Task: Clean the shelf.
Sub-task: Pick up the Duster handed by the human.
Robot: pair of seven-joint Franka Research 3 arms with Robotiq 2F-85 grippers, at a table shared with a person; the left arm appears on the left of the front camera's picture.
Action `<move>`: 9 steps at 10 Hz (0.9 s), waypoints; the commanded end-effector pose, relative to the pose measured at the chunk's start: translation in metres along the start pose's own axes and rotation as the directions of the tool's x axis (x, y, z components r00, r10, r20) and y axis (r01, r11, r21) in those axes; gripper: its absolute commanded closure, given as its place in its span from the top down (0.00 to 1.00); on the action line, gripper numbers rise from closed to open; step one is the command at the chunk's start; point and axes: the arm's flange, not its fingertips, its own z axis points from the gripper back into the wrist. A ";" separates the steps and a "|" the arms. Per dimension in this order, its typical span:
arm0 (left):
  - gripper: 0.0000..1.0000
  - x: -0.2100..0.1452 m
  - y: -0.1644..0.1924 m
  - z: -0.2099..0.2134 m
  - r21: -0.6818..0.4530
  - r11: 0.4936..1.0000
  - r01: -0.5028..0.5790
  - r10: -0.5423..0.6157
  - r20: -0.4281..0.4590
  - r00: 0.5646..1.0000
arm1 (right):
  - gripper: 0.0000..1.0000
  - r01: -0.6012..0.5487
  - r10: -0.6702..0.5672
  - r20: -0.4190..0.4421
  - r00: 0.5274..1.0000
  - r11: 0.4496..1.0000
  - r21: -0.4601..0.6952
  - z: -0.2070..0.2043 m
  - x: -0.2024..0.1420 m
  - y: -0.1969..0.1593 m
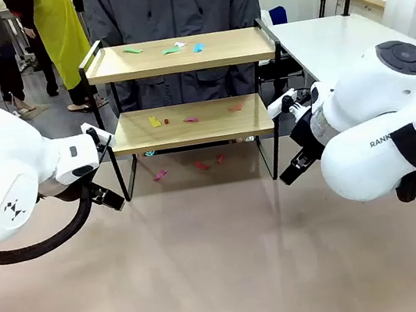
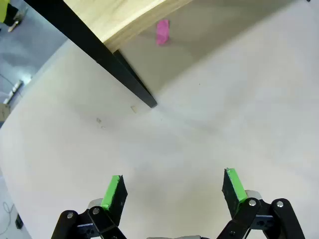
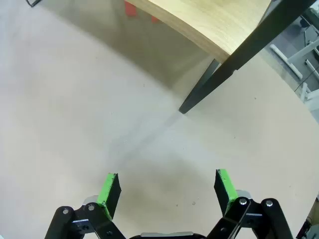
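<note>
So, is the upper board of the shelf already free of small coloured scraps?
No, the front view shows the upper board of the shelf with scraps lying on it, among them a green scrap and a blue scrap.

Shelf (image 1: 178, 66) on table (image 1: 225, 264), far side, scraps (image 1: 154, 122) on both boards (image 1: 215, 127) — and beneath, person (image 1: 168, 4) behind.

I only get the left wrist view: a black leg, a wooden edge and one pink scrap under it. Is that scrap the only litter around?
Observer: No. The shelf has green scraps and a blue one on its top board.
Visitor: And the lower board?
Observer: It holds a yellow scrap and reddish ones.
Visitor: Is the other pincer busy?
Observer: No. The right pincer is open over bare table, near the shelf's other front leg.
</note>
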 end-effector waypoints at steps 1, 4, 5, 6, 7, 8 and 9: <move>1.00 0.000 0.000 0.000 0.000 1.000 0.000 0.000 0.000 1.000 | 1.00 0.000 0.000 0.000 1.000 1.000 0.000 0.000 0.000 0.000; 1.00 0.000 0.000 0.000 0.000 1.000 0.000 0.000 0.000 1.000 | 1.00 0.000 0.000 0.000 1.000 1.000 0.000 0.000 0.000 0.000; 1.00 0.000 0.000 0.000 0.000 1.000 0.000 0.000 0.000 1.000 | 1.00 0.000 0.000 0.000 1.000 1.000 0.000 0.000 0.000 0.000; 1.00 0.000 0.000 0.000 0.000 1.000 0.000 0.000 0.000 1.000 | 1.00 0.000 0.000 0.000 1.000 1.000 0.000 0.000 0.000 0.000; 1.00 0.000 0.000 0.000 0.000 1.000 0.000 0.000 0.000 1.000 | 1.00 0.000 0.000 0.000 1.000 1.000 0.000 0.000 0.000 0.000; 1.00 0.000 0.000 0.000 0.000 1.000 0.000 0.000 0.000 1.000 | 1.00 0.000 0.000 0.000 1.000 1.000 0.000 0.000 0.000 0.000; 1.00 0.000 0.000 0.000 0.000 1.000 0.000 0.000 0.000 1.000 | 1.00 0.000 0.000 0.000 1.000 1.000 0.000 0.000 0.000 0.000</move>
